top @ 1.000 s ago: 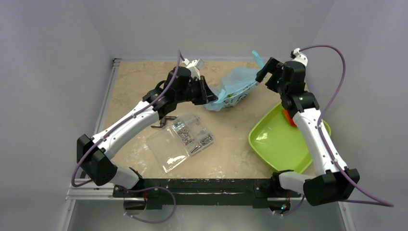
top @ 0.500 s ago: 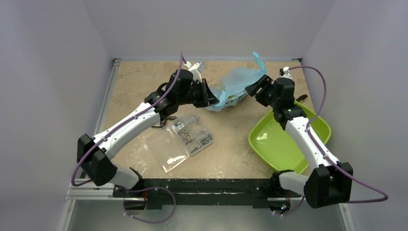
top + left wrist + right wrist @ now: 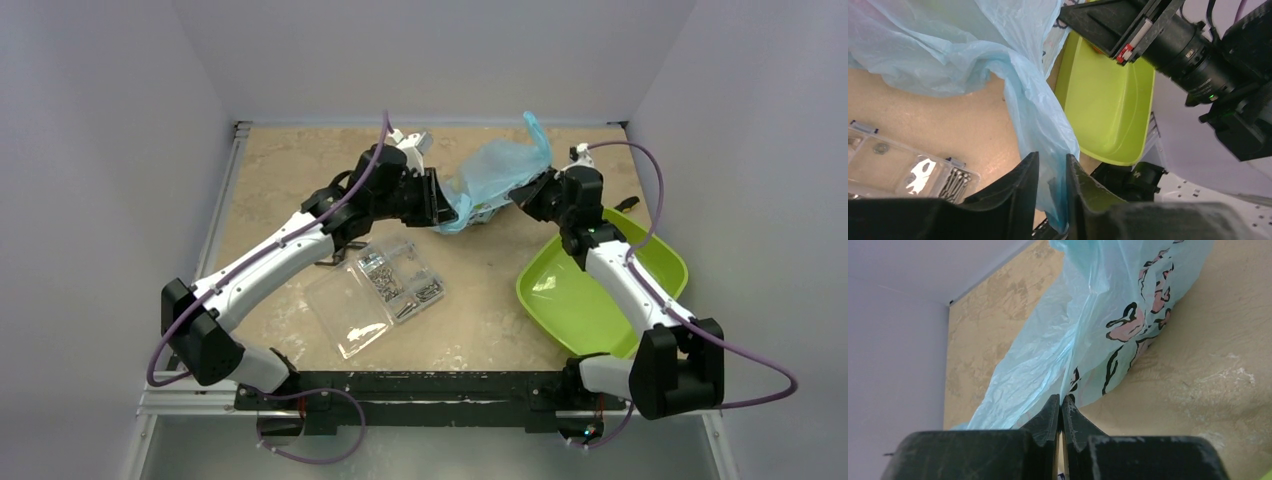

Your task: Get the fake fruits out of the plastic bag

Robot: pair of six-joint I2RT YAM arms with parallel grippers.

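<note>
The left gripper (image 3: 1052, 172) is opening around a fold of the bag (image 3: 495, 170), which sits at the far middle of the table (image 3: 290, 180), strung between both arms. The right gripper (image 3: 1061, 412) has its fingers pressed together at the bag's other edge, seemingly nipping the film. No fruit shows clearly, so I judge this the opening or tipping step: next the two must part the mouth or raise the closed end so the fruit slides out, perhaps toward the tray (image 3: 560, 300).
</note>
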